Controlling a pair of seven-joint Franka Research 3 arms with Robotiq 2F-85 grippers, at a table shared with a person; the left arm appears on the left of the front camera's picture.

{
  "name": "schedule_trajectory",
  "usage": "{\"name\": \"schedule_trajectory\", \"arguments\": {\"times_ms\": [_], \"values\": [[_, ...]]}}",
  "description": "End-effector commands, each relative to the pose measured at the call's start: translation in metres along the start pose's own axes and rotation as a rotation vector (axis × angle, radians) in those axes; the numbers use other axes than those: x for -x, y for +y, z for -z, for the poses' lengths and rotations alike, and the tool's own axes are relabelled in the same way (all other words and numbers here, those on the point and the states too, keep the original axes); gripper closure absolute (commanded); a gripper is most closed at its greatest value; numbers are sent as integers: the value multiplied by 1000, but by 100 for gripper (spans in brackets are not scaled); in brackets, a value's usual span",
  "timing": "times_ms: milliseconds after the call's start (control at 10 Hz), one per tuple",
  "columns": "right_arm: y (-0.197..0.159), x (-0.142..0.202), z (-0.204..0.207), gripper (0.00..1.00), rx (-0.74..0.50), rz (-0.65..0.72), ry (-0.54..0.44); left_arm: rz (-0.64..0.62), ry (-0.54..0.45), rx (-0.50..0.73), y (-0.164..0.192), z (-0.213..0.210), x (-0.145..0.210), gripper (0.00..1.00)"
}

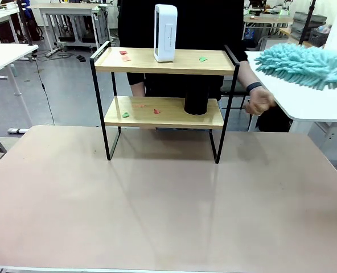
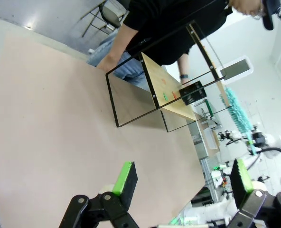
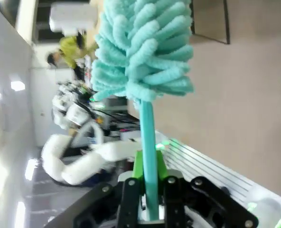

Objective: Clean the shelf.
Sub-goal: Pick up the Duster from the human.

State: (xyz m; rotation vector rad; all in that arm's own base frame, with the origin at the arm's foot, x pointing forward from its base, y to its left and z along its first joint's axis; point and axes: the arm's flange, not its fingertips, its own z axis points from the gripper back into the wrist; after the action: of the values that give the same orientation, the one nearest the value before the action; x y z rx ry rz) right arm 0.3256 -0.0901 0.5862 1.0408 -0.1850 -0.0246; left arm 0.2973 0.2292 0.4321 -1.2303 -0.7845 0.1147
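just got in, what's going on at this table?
The right gripper is shut on a fluffy teal duster, held right of the black-framed two-tier wooden shelf. Small coloured scraps lie on both boards, near a white upright device and a black cylinder. The left gripper hangs open above the beige tabletop. A person stands behind the shelf.

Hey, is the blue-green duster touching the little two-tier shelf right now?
Apart. The front view shows the duster off to the right of the shelf, with a clear gap between its fluffy head and the black frame.
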Motion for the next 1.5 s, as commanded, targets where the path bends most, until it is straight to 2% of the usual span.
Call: {"name": "schedule_trajectory", "arguments": {"times_ms": [0,100,300,500,800,900,1000,1400], "values": [[12,48,-16,100,112,-241,-22,22,-10,16,-1,1,1,0],[14,68,-29,100,169,-354,-3,22,-10,16,-1,1,1,0],[5,94,-51,100,219,-441,35,22,-10,16,-1,1,1,0],[-10,112,-50,100,259,-495,108,22,-10,16,-1,1,1,0],[-23,113,-33,100,280,-511,139,22,-10,16,-1,1,1,0],[-26,107,-28,100,284,-497,89,22,-10,16,-1,1,1,0],[-20,115,-38,100,267,-474,145,22,-10,16,-1,1,1,0],[-20,115,-38,100,267,-474,145,22,-10,16,-1,1,1,0]]}}
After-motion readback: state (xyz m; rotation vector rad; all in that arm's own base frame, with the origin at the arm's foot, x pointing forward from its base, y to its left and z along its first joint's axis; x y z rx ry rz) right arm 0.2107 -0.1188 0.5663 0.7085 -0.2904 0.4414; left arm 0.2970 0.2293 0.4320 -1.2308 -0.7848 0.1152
